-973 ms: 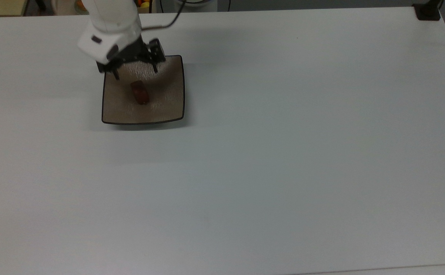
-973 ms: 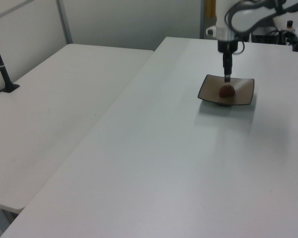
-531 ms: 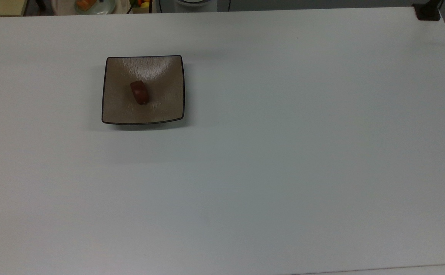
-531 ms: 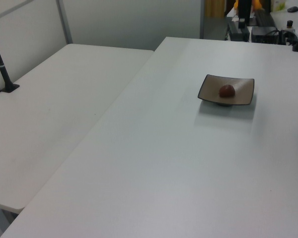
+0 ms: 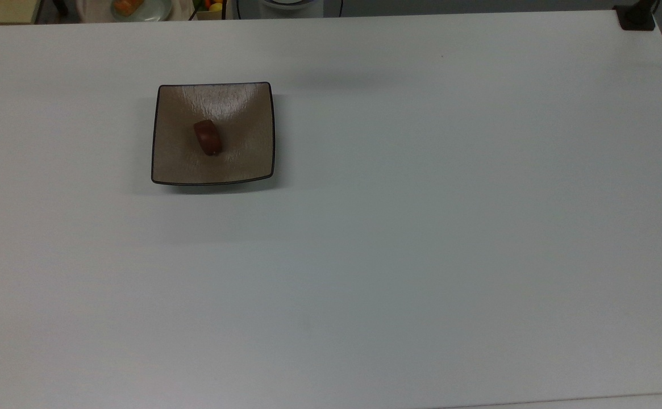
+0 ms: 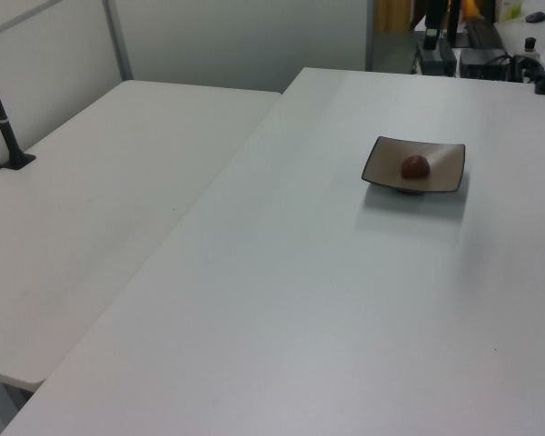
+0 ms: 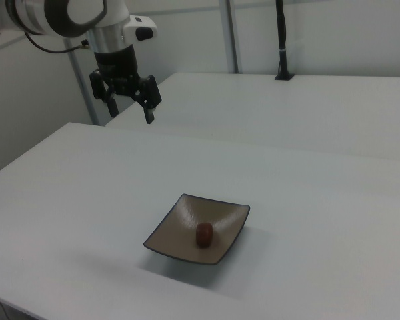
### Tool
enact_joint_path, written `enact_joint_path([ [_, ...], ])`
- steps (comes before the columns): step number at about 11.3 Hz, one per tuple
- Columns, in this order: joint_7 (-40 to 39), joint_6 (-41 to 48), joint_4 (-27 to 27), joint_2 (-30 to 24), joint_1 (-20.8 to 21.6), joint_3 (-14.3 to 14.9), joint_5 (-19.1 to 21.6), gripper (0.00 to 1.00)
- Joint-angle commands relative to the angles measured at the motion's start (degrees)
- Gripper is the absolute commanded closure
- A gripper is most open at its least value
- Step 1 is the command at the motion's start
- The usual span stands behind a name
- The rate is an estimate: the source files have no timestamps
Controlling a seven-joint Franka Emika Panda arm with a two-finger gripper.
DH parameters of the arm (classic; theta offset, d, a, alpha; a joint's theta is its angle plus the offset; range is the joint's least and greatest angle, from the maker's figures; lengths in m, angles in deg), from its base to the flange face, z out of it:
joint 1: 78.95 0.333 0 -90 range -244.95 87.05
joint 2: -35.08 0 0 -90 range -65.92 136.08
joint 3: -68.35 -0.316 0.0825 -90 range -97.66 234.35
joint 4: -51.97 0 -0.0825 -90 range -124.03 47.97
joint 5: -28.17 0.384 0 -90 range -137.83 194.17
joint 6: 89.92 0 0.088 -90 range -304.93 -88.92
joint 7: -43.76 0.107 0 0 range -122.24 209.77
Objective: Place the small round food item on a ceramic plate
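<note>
In the right view, going from left to right, the white arm [image 7: 67, 17] comes first, reaching in from the right view's upper left with its gripper [image 7: 129, 105] hanging well above the white table [image 7: 320, 220], up and away from the plate. Its two dark fingers [image 7: 149, 110] stand spread apart with clear air between them, and they have hold of nothing.

Next along, nearer the middle of the right view, the ceramic plate [image 7: 180, 230] sits flat on the table, square, glossy tan-brown, with a thin dark rim and lifted corners. The small round food item [image 7: 204, 235] lies on it, close to the centre, a dark reddish-brown lump resting on the plate's surface. Further right, a black post [image 7: 281, 40] stands on the second table behind.

From the top view, the plate [image 5: 240, 153] lies in the top view's upper left part of the table [image 5: 421, 227], with the food item [image 5: 208, 137] near its middle, slightly oblong. A dark mount [image 5: 636, 17] sits at the top view's far right corner.

In the left view, a black post [image 6: 2, 118] stands at the left view's left edge, and the plate [image 6: 436, 173] is over toward the left view's upper right, the food item [image 6: 415, 166] sitting in it.
</note>
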State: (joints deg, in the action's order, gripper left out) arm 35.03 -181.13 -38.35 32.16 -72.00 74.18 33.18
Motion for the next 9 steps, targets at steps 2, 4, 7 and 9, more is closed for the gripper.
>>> enact_joint_path([
  [2,-0.1,-6.3,-4.0,-0.3,1.8,1.2,1.8,0.00],
  [4,0.2,-6.2,-3.9,0.6,1.6,-0.5,1.1,0.00],
  [7,0.0,-6.2,-4.0,0.9,0.9,-1.5,1.0,0.00],
  [9,-0.1,-6.2,-4.0,0.9,0.9,-1.5,0.8,0.00],
])
